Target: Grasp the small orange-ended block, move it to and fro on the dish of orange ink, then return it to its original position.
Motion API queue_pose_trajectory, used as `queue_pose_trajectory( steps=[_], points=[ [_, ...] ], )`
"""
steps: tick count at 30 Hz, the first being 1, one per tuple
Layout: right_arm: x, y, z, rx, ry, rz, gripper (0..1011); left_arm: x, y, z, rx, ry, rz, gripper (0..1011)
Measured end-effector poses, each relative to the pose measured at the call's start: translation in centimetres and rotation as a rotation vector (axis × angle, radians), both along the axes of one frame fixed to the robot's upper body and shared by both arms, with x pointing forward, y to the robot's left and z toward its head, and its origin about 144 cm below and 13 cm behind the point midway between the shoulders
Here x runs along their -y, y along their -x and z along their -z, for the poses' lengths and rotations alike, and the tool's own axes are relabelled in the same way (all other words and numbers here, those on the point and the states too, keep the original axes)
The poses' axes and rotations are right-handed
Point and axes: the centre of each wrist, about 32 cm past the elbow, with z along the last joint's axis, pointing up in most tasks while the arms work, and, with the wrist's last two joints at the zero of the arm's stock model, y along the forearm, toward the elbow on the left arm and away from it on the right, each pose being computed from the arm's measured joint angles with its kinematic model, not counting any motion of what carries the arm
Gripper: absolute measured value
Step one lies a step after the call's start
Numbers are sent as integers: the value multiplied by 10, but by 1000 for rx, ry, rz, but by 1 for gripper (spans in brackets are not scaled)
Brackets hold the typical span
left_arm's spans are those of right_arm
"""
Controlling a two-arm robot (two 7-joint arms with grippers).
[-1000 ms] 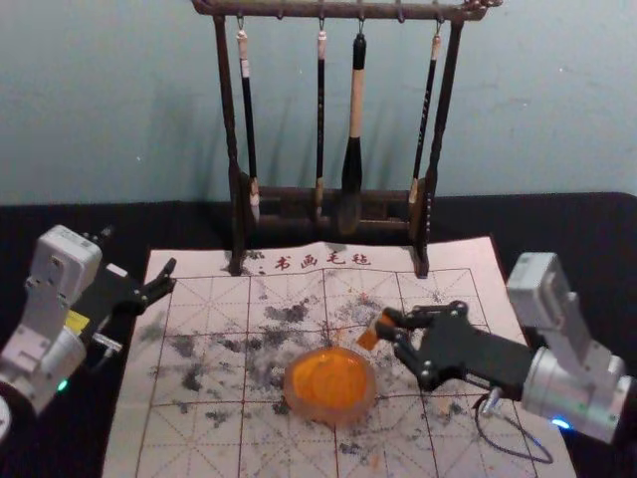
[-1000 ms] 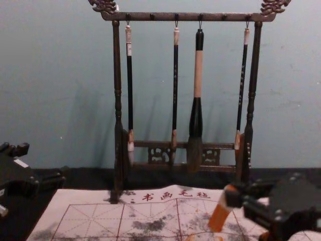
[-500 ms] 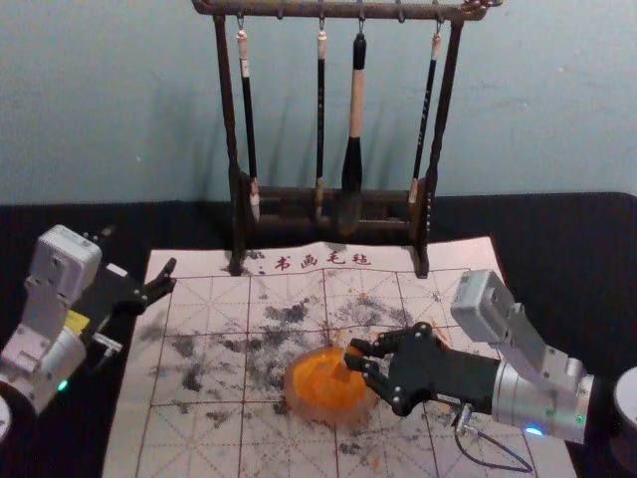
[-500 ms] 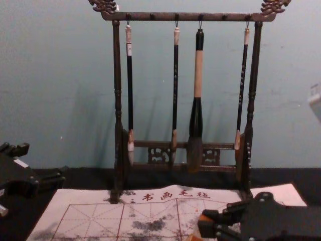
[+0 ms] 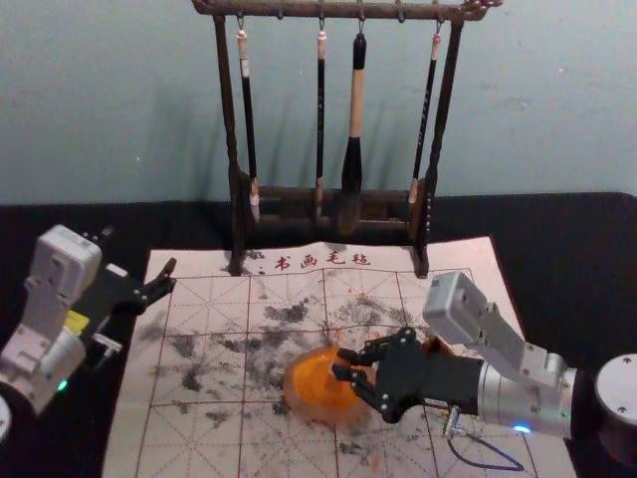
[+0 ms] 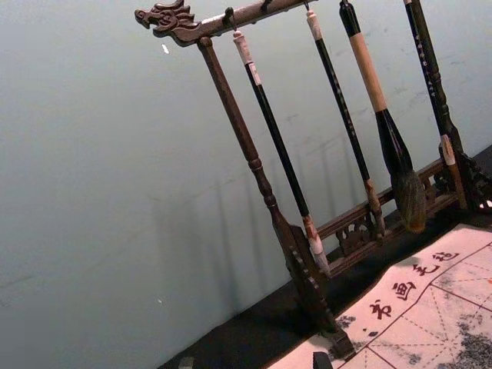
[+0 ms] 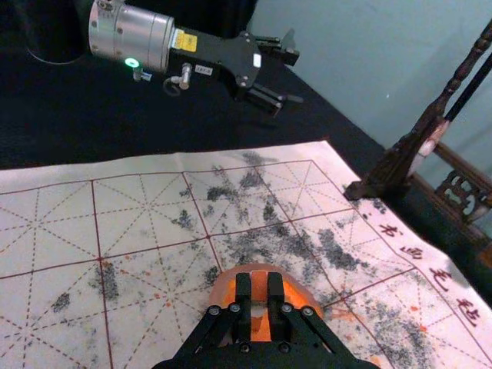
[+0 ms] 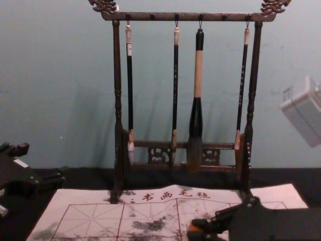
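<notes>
Dragging the block [image 7: 259, 284] against the rim could send the dish [image 5: 293, 396] skating over the mat [image 5: 204, 438], since nothing is seen holding it down. The right end effector [image 5: 343, 363] reaches in from the dish's 3 o'clock, clenched on the block and poised over the ink [image 5: 318, 383], a little toward 1 o'clock. With the pinch so narrow, drag from a wide stroke might twist the block in the grip. Pressing too low could dip the fingers and smear whatever they touch next. Lifting out wet risks drips on the mat on the way back, and a tilted block may topple when set down.

The left end effector [image 5: 170, 275] is parked off at the dish's 10 o'clock, spread and holding nothing.

The block's lower end is hard to separate from the ink, both being orange, so I cannot tell whether it touches. From the head, the fingers mask most of the block; from the chest, the right end effector covers part of it and the lower edge cuts off the worktop [image 5: 577, 249] nearby. An orange thing [image 5: 436, 346] peeks out behind the right end effector, too hidden to name.
</notes>
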Motion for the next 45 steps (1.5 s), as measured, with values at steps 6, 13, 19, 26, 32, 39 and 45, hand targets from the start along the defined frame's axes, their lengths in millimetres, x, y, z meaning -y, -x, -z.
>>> queue_pose_trajectory(
  steps=[6,13,19,26,32,39,45],
  points=[
    [-3,-1,2,-10,10,-5,91,0,0,0,0,0,0,1001],
    [-5,-3,2,-15,17,-10,92,0,0,0,0,0,0,1001],
    [-7,-5,2,-19,26,-10,91,0,0,0,0,0,0,1001],
    [-10,-9,3,-21,31,-8,92,0,0,0,0,0,0,1001],
    [-12,-15,4,-21,31,2,92,0,0,0,0,0,0,1001],
    [-12,-22,5,-14,35,28,92,0,0,0,0,0,0,1001],
    [-8,-27,4,-13,41,53,92,0,0,0,0,0,0,1001]
  ],
)
